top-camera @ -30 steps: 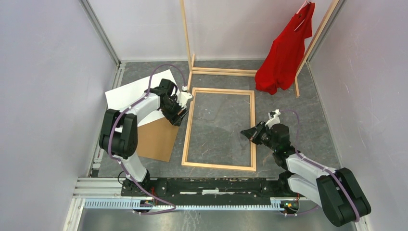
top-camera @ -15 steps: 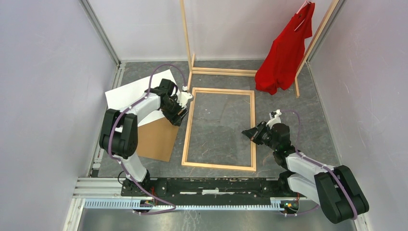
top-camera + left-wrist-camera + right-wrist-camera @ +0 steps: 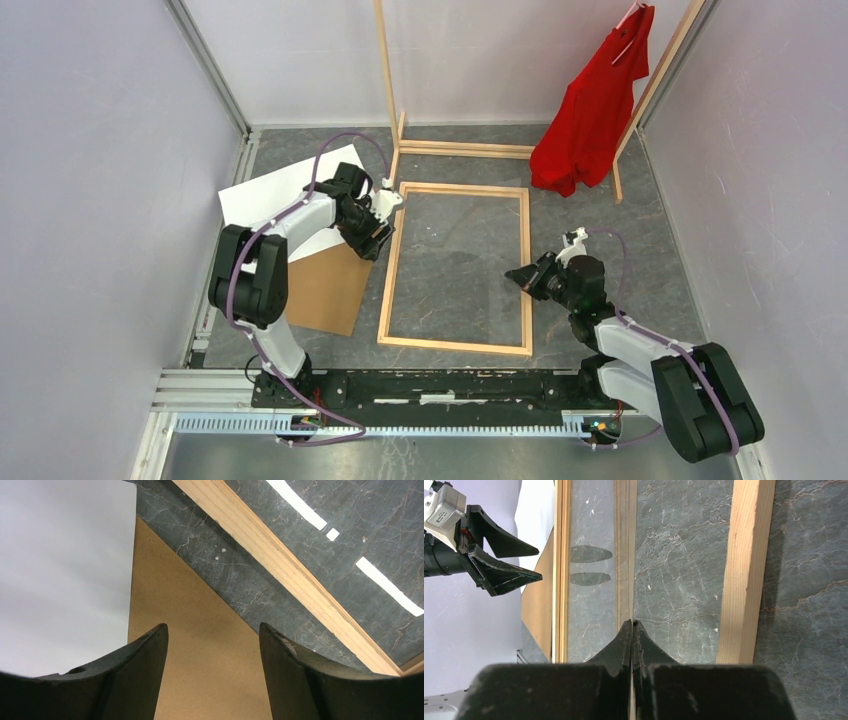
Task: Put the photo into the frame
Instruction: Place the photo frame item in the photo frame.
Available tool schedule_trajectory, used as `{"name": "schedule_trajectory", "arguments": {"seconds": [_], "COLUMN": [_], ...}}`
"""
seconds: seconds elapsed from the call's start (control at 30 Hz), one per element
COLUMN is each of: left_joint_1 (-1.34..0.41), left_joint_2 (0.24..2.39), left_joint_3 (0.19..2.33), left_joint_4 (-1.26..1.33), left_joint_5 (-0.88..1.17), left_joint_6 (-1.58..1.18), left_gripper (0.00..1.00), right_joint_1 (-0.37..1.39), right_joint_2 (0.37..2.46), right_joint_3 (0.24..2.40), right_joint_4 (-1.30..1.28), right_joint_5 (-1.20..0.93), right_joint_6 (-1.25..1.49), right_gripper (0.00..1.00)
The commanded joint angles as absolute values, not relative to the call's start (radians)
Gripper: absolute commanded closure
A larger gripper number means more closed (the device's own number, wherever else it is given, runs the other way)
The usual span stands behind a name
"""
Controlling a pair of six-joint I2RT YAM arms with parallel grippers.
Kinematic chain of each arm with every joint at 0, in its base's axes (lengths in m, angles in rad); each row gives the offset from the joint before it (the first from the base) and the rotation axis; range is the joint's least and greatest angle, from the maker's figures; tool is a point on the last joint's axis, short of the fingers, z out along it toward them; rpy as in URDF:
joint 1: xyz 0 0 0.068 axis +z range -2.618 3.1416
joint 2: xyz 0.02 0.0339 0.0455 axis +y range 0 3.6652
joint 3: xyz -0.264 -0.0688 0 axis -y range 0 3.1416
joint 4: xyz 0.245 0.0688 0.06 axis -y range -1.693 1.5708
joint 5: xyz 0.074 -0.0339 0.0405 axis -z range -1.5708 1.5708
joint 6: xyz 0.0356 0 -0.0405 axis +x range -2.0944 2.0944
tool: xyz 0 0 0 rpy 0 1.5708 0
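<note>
The frame (image 3: 390, 270) of light wood lies flat in the middle of the table. Left of it the photo (image 3: 270, 195) lies white side up, partly over the brown cardboard backing board (image 3: 325, 290). My left gripper (image 3: 372, 238) hovers open just outside the frame's left rail. In its wrist view the gripper (image 3: 213, 627) has the board (image 3: 200, 645) between its fingers, the photo (image 3: 60, 570) on the left and the rail (image 3: 280, 565) on the right. My right gripper (image 3: 514, 274) is shut on the edge of a clear pane over the inside of the frame's right rail (image 3: 746, 570), its tip (image 3: 632, 622) pointing left.
A tall wooden clothes rack (image 3: 388, 80) with a red shirt (image 3: 590, 100) stands at the back, its base bar close behind the frame. Grey walls enclose the left, right and back sides. The arms' base rail (image 3: 430, 385) runs along the near edge.
Hardly anything: the left gripper crept slightly to the right and the right gripper drifted a little to the right. Neither gripper's jaws moved.
</note>
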State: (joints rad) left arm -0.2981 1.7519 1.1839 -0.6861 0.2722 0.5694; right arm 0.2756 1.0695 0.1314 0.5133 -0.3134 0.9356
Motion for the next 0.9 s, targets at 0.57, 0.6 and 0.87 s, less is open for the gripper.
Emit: {"name": "schedule_trajectory", "arguments": {"seconds": [0.57,0.6,0.87], "left_joint_1": [-0.345,-0.345,-0.345], "left_joint_2": [1.805,1.807,1.814], "left_joint_3": [1.162,1.16,1.155], "left_joint_4": [-0.642,-0.64,-0.634], "left_joint_5": [0.312,0.313,0.32], "left_joint_6": [0.535,0.537,0.538], "left_gripper": [0.31,0.32,0.35], "right_joint_1": [0.262,0.261,0.261], "right_joint_2": [1.094,1.089,1.06], "right_joint_3": [0.077,0.074,0.053], "right_joint_4": [0.786,0.798,0.891], "right_joint_5": [-0.371,-0.373,-0.405], "right_joint_6": [1.057,1.058,1.072], "right_gripper": [1.0,1.0,1.0]}}
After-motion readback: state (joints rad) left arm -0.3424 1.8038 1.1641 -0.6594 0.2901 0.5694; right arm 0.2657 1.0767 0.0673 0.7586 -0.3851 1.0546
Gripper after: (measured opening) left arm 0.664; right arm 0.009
